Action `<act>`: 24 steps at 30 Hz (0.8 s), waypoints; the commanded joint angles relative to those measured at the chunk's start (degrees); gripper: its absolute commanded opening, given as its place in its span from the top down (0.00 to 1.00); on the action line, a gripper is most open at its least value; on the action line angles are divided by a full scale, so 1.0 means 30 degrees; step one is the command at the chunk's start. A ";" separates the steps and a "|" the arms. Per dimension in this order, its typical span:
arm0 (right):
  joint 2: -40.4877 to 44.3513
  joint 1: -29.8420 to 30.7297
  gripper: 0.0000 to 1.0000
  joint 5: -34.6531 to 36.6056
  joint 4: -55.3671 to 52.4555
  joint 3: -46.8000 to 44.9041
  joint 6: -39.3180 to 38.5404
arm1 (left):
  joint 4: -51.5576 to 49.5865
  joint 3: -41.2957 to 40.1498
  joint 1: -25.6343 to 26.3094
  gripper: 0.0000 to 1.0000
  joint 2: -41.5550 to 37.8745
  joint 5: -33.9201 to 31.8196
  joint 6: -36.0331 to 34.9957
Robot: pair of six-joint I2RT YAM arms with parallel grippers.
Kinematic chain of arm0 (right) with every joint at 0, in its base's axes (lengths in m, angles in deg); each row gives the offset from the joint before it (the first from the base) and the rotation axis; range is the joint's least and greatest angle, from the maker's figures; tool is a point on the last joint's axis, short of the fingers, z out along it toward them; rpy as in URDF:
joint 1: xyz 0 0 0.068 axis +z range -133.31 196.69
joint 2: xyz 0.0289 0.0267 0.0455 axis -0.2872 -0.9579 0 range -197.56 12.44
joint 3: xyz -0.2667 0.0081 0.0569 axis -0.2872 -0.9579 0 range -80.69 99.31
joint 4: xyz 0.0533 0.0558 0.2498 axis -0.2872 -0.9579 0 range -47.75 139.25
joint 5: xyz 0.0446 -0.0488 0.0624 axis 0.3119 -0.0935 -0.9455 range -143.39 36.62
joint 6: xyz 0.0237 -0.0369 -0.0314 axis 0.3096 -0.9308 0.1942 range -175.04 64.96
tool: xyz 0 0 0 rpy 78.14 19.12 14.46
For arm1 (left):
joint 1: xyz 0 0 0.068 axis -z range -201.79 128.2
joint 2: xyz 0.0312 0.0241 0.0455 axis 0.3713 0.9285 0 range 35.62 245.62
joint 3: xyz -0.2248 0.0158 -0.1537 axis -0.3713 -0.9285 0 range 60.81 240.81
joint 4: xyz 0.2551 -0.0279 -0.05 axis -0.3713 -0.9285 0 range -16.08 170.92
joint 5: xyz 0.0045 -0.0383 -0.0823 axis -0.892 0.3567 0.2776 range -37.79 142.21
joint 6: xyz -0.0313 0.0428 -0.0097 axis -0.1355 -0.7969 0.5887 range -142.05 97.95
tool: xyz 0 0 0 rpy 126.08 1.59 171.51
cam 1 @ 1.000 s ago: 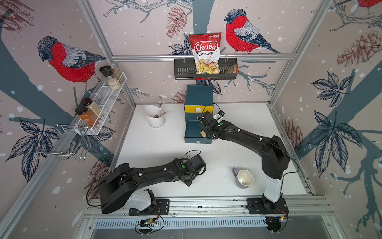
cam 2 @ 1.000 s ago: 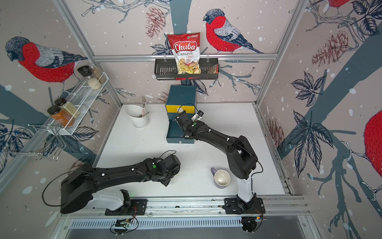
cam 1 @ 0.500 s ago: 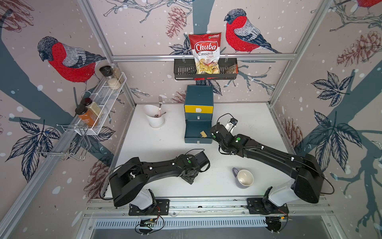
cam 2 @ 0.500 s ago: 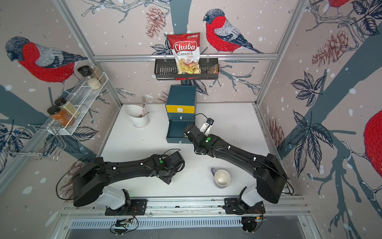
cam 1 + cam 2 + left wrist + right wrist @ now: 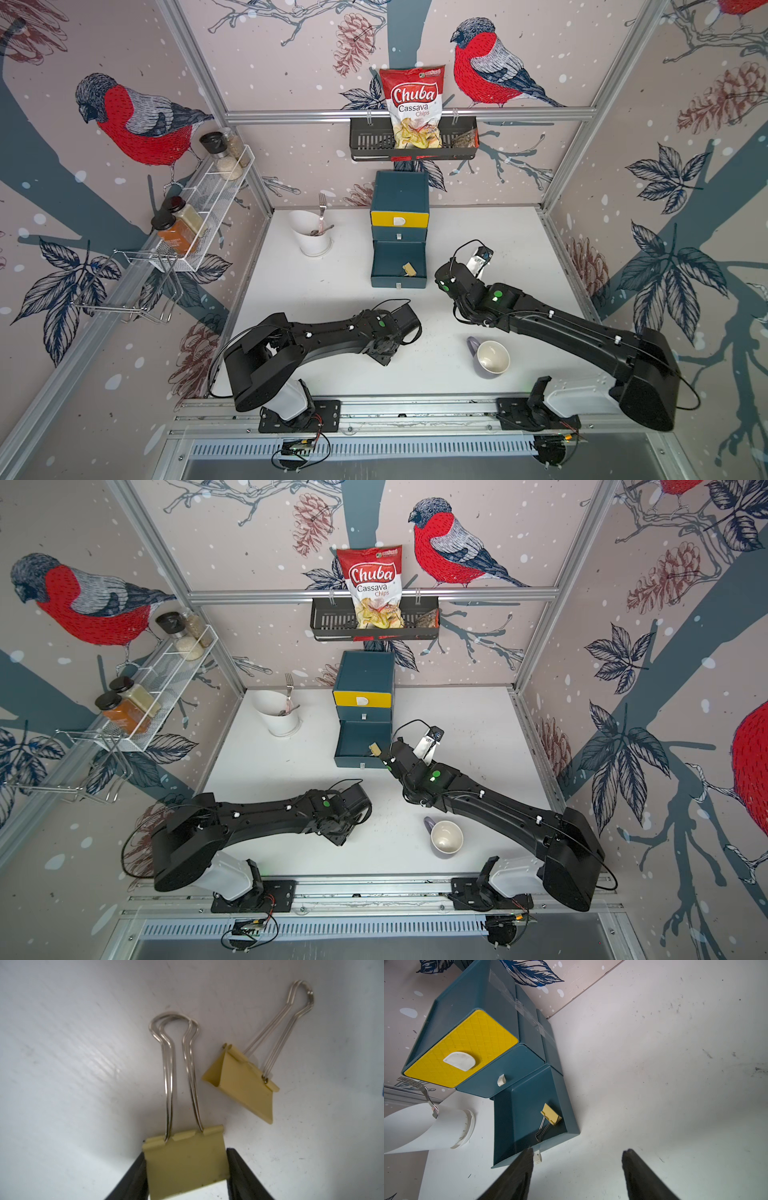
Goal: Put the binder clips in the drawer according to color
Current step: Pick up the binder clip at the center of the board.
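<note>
At the back of the white table [image 5: 332,299], the drawer chest [image 5: 399,193] has its bottom drawer [image 5: 392,262] pulled out, with one yellow clip [image 5: 551,1115] lying inside. Just to the right of it the right gripper [image 5: 578,1150] hangs spread and empty. Nearer the front, the left gripper [image 5: 186,1150] grasps a second yellow clip [image 5: 182,1163] by the sides of its body, with a third clip [image 5: 241,1082] just beside it. Picking up seems the step in hand. Next should come a lift and a carry to that open drawer, keeping clear of the right gripper.
</note>
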 commanded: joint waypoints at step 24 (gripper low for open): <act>0.4146 0.1070 0.31 -0.3367 0.4012 -0.5119 -0.3709 | 0.4364 0.1845 -0.3189 0.60 -0.6262 -0.1334 -1.2529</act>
